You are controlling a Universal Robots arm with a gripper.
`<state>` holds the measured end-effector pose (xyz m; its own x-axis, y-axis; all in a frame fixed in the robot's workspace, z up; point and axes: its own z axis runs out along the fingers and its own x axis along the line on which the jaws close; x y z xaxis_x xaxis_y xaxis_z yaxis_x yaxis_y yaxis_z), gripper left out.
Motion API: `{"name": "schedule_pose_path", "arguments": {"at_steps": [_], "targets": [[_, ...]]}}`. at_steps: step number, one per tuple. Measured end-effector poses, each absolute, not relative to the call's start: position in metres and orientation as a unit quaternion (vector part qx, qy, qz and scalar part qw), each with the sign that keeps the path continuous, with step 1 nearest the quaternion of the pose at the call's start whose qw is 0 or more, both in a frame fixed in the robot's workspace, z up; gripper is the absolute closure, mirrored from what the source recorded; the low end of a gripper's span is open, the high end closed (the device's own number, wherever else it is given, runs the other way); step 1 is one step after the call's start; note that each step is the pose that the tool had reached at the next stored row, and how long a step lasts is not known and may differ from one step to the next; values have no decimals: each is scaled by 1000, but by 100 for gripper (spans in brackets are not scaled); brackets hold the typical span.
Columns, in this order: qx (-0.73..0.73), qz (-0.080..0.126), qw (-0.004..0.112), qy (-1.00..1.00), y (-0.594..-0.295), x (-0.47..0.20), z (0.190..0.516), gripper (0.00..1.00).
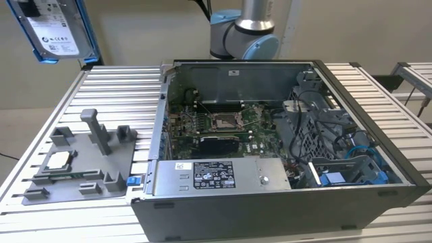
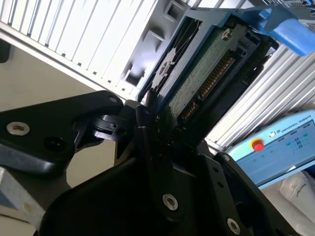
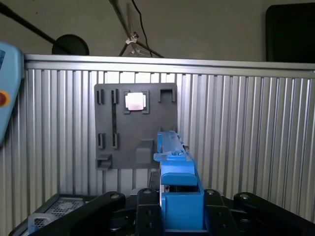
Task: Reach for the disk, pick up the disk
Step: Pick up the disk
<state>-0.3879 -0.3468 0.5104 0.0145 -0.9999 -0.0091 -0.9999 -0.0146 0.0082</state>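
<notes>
The disk (image 1: 57, 30) hangs high above the table at the exterior view's left, its white label and blue side frame showing. In the second wrist view the disk (image 2: 206, 73) shows its green circuit board and connector, clamped between the black fingers (image 2: 147, 123) of my gripper (image 2: 170, 130). The first wrist view looks along the disk's blue frame (image 3: 178, 191), which stands edge-on between the fingers of the gripper (image 3: 179, 201). The gripper is shut on the disk, well clear of the table.
An open computer case (image 1: 270, 152) lies on the slatted metal table (image 1: 115, 86). Beside it is a grey fixture plate (image 1: 81, 162) holding a small silver chip (image 1: 57, 159). The arm's base (image 1: 243, 35) stands behind the case. A teach pendant (image 2: 275, 142) lies by the table.
</notes>
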Motion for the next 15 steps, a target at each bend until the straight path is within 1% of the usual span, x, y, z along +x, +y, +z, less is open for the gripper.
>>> {"name": "schedule_pose_path", "arguments": {"at_steps": [15], "targets": [[-712, 7, -1, 702, -348, -376, 512, 100]]}}
